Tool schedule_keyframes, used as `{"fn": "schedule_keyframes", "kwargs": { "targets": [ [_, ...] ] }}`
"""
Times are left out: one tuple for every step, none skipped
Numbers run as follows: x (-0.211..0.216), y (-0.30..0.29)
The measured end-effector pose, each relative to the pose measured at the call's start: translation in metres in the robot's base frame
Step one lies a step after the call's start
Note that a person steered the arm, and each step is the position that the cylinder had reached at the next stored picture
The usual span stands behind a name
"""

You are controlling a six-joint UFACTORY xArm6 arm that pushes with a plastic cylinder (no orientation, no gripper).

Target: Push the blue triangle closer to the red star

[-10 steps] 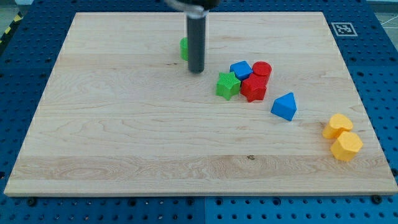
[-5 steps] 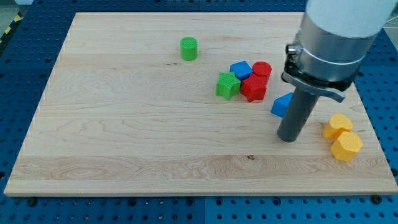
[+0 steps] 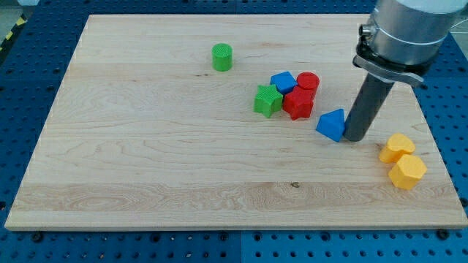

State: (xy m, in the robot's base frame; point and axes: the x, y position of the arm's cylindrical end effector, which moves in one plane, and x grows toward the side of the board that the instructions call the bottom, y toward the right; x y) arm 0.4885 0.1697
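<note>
The blue triangle (image 3: pixel 331 123) lies on the wooden board, just right and below the red star (image 3: pixel 297 104), with a small gap between them. My tip (image 3: pixel 354 137) stands right against the blue triangle's right side. The rod rises from there toward the view's top right. The red star sits in a tight cluster with a green star (image 3: pixel 268 100) on its left, a blue block (image 3: pixel 283 82) above it and a red cylinder (image 3: pixel 308 82) at its upper right.
A green cylinder (image 3: pixel 221 57) stands alone near the view's top middle. Two yellow blocks (image 3: pixel 397 147) (image 3: pixel 407 172) sit close together at the board's right edge. The wooden board (image 3: pixel 146 146) rests on a blue perforated table.
My tip swept from beside the green cylinder to the right of the blue triangle, then moved up against its right side. The blue triangle has shifted slightly left.
</note>
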Motion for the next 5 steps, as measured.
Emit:
{"fn": "schedule_keyframes", "kwargs": {
  "targets": [
    [-0.012, -0.012],
    [-0.020, -0.025],
    [-0.038, -0.035],
    [-0.063, -0.044],
    [-0.082, -0.049]
  ]
}}
